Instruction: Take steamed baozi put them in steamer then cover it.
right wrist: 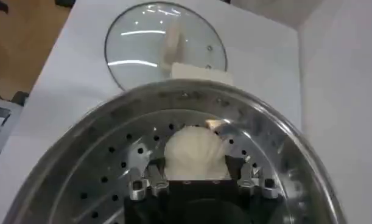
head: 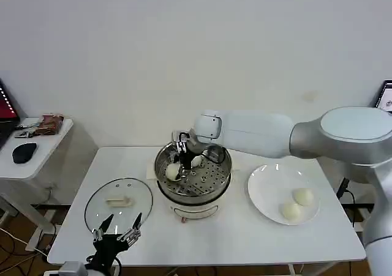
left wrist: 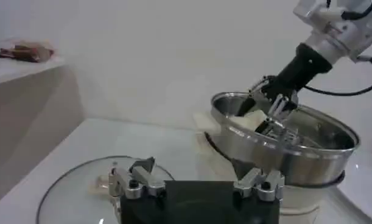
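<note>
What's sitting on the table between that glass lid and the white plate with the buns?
In the head view, the steamer stands between the cover and the plate, with the right gripper inside it.

Plain white wall (head: 184,49) behind a white table (head: 245,239); at nine o'clock, a small side desk (head: 37,153), cables on the floor (head: 15,239).

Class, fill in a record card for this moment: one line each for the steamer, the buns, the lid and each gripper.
steamer: centre of table, uncovered
buns in steamer: two, one lying free, one between the right gripper's fingers
buns on plate: two
lid: flat on table, on the steamer's left
right gripper: inside steamer, opening around a bun
left gripper: open, near table's front edge by the lid
</note>
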Controlling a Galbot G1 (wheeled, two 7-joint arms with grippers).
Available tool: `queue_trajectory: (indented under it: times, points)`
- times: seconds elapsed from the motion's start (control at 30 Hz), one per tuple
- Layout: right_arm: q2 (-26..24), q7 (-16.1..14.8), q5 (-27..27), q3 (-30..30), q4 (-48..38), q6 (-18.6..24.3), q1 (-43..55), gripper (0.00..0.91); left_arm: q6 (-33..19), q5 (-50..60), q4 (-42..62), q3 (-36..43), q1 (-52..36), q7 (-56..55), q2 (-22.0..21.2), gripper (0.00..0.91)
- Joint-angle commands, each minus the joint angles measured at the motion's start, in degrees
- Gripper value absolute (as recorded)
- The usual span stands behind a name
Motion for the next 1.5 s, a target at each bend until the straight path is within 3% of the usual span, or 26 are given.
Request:
queue_trajectory:
  times: [0.03, 0.37, 0.53, 0.87, 1.23, 1.5]
  points:
    - [0.18, 1.22, 0.02, 0.83, -0.47, -0.48, -1.11, 0.907, -0.01, 0.02, -0.02, 0.0, -0.06, 0.01, 0.07, 0.907]
    - [-6.61, 1.22, 1.86, 0.81, 7.0, -0.68, 4.8, 0.907, 0.05, 0.3, -0.08, 0.31, 0.12, -0.07, -0.27, 0.907]
    - [-16.91, -0.71, 0.84, -2.14, 14.88, -0.08, 12.14, 0.907, 0.18, 0.37, -0.02, 0.43, -0.15, -0.11, -0.66, 0.907]
    - [-32.53, -11.89, -8.1, -10.48, 23.68, 5.5, 23.9, 0.907, -0.17, 0.66, 0.44, -0.47, 1.39, 0.25, -0.67, 0.907]
    - [-44.79, -15.9, -18.98, -14.11, 23.81, 8.73, 21.89, 0.907, -0.58, 0.78, 0.0, -1.12, 2.89, 0.43, -0.99, 0.907]
    - [-48.96, -18.05, -26.42, -9.43, 20.65, 13.24, 13.34, 0.907, -0.48, 0.86, -0.4, -1.29, 2.7, 0.28, -1.14, 0.907]
